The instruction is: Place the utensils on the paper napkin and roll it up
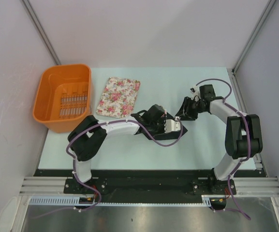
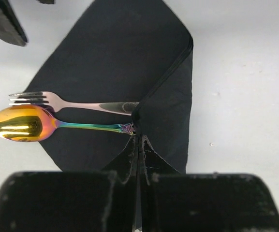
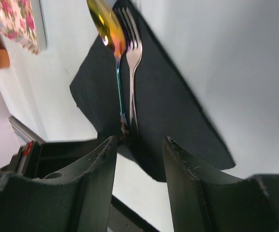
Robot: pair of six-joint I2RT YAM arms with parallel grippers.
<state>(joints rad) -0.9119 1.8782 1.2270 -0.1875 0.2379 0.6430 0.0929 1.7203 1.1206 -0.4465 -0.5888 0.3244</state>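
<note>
The black paper napkin (image 2: 115, 53) lies on the table like a diamond, with one corner folded up over the handle ends of the utensils. Those are a gold-headed spoon (image 2: 21, 123) and a silver fork (image 2: 52, 100), side by side on the napkin. My left gripper (image 2: 138, 139) is shut on the raised napkin fold, right at the handle ends. In the right wrist view the spoon (image 3: 108, 29) and fork (image 3: 132, 38) run away from my right gripper (image 3: 139, 145), which stands open just above the napkin (image 3: 168, 96). From above, the arms hide most of the napkin (image 1: 183, 131).
An orange basket (image 1: 64, 96) stands at the back left, with a pink floral cloth (image 1: 119, 96) beside it. The right gripper (image 1: 183, 113) and the left gripper (image 1: 177, 125) sit close together at the table's middle. Walls close in both sides.
</note>
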